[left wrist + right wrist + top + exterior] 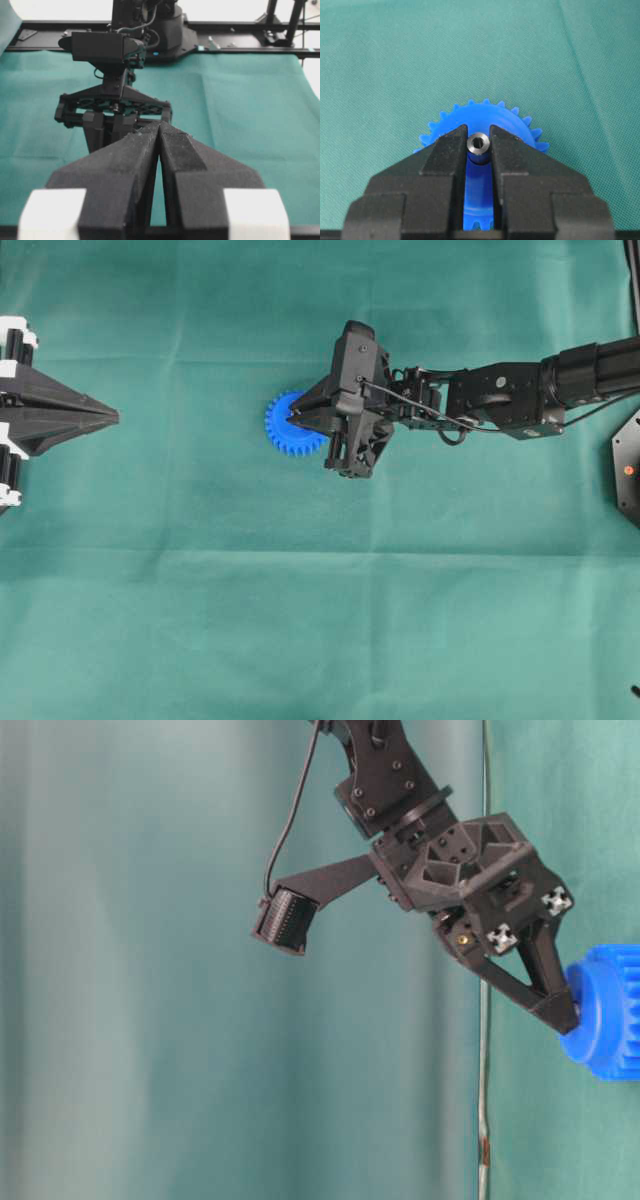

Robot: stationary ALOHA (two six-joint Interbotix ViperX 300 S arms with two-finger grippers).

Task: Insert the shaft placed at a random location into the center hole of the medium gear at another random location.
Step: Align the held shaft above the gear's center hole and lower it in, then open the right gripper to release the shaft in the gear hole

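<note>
Pinching shaft [478, 144] at gear's center hole

Even, bright light, faint shadows; the table-level view's background is blurred, the wrist views sharp.

Tabletop [300, 620]: covered in green cloth, matt, finely woven, faintly creased.
Medium gear [485, 117]: bright blue plastic, smooth, slight sheen.
Shaft [478, 143]: silvery-grey metal, polished (hollow end visible).
Right gripper [478, 150]: black plastic jaws, matt, grainy printed texture.
Left gripper [159, 131]: same rough black plastic, white blocks behind.
</note>
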